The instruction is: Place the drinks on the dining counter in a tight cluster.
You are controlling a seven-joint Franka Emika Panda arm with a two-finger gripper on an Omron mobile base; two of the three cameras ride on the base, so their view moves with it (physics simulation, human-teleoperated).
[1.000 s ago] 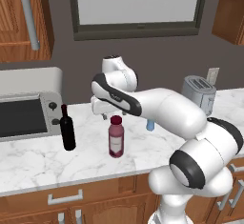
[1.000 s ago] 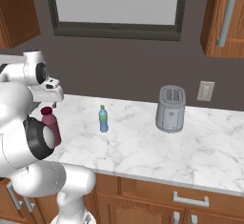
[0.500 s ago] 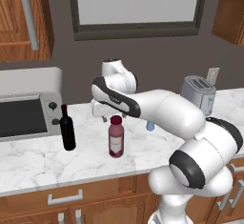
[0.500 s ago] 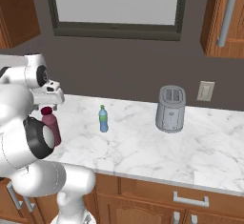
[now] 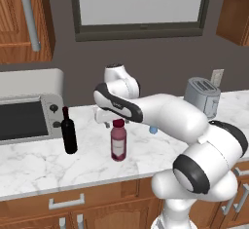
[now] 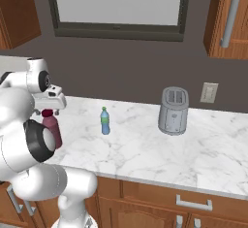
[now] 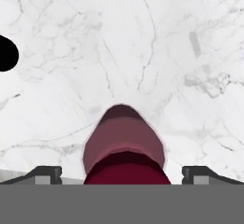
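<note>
I had the tool [image 7: 122,173] spread wide right above the juice bottle [image 5: 118,140], its cap sitting between the fingertips [image 7: 45,173]. Wine bottle [image 5: 69,131] stood near the juice bottle on the microwave [image 5: 26,108] side, water bottle [image 6: 104,121] toward the toaster [image 6: 173,110]. On this marble worktop [image 6: 145,149], an off-centre descent could've tipped that juice bottle.

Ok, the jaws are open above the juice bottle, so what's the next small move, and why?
Probably lower the gripper straight down, then close. In the hand view the stout dark-red juice bottle sits centred between the open jaws, cap just below them, upright on the marble wall counter. The tall black wine bottle stands apart to one side, so the descent looks unobstructed.
</note>
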